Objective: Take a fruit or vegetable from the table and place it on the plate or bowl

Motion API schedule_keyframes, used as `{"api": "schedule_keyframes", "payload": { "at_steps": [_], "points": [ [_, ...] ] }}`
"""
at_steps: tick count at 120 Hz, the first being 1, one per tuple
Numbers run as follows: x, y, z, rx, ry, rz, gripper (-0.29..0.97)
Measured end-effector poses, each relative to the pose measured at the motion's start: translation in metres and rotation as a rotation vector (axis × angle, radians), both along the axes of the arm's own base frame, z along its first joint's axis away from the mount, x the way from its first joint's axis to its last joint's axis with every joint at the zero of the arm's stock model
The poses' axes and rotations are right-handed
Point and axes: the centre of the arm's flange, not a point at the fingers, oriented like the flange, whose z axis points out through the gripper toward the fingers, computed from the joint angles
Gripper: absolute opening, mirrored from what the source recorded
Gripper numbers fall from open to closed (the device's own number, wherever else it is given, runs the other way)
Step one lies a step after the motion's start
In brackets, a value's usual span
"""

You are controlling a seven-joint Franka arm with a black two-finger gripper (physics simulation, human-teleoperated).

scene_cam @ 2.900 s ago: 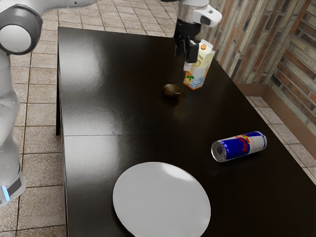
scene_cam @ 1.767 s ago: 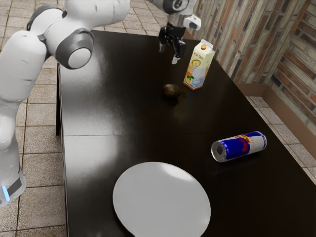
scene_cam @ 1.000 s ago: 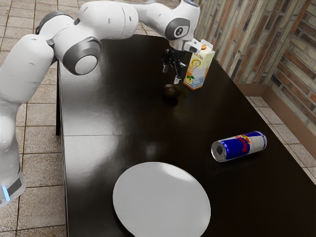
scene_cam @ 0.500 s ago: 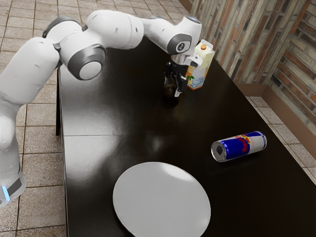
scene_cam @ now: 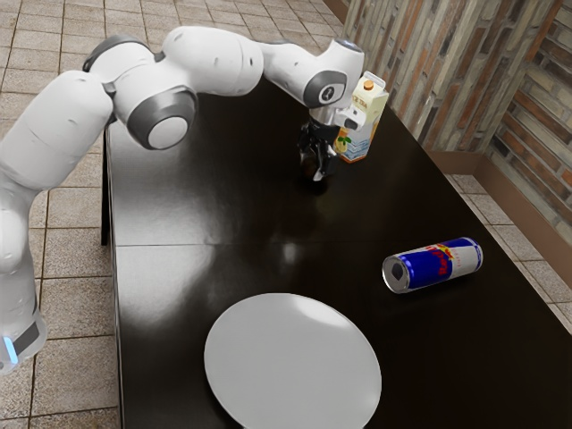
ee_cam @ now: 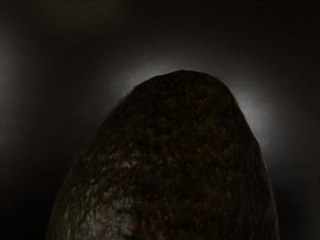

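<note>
Since the picture of half a second ago, the gripper [scene_cam: 315, 166] has been lowered a little further and is now set down around the dark fruit [ee_cam: 170, 165], where before it was held just above it. The carton, the can and the plate are found where they were.

In the exterior view the fruit is largely covered by the black hand. It lies on the dark table [scene_cam: 197, 232], at about one o'clock from the table's middle. In the wrist view its brown, pebbled skin is seen directly under the hand, so it is probably an avocado. Whether the gripper is already clenched on the fruit or still released cannot be told, as the dark hand and the dark fruit merge.

The juice carton [scene_cam: 357, 119] stands upright just beside the gripper, at two o'clock from it. The blue drink can [scene_cam: 433, 264] lies on its side well apart, at four o'clock from the gripper. The white plate [scene_cam: 293, 365] is set flat at six o'clock from the gripper, near the table's near edge.
</note>
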Motion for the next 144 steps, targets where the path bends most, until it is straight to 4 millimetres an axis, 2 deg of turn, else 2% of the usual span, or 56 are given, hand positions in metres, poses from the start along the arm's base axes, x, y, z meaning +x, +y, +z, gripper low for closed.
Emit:
{"api": "schedule_keyframes", "payload": {
  "at_steps": [14,24,31,40,49,65,73,83,106,118,135,144],
  "points": [
    [-0.001,-0.002,0.009,0.003,-0.010,-0.004,0.32],
    [-0.004,-0.004,0.027,0.005,-0.030,-0.007,0.31],
    [-0.017,-0.010,0.044,-0.009,-0.039,-0.011,0.30],
    [-0.042,-0.036,0.083,-0.031,-0.067,-0.060,0.29],
    [-0.076,-0.073,0.119,-0.044,-0.083,-0.140,0.29],
    [-0.145,-0.155,0.143,-0.032,-0.054,-0.312,0.29],
    [-0.172,-0.187,0.148,-0.013,-0.043,-0.382,0.29],
    [-0.189,-0.218,0.155,0.014,-0.040,-0.449,0.29],
    [-0.206,-0.293,0.155,0.056,-0.021,-0.600,0.29],
    [-0.216,-0.317,0.151,0.062,-0.009,-0.648,0.29],
    [-0.224,-0.366,0.143,0.059,-0.001,-0.738,0.29],
    [-0.227,-0.385,0.140,0.054,-0.003,-0.773,0.29]
  ]
}}
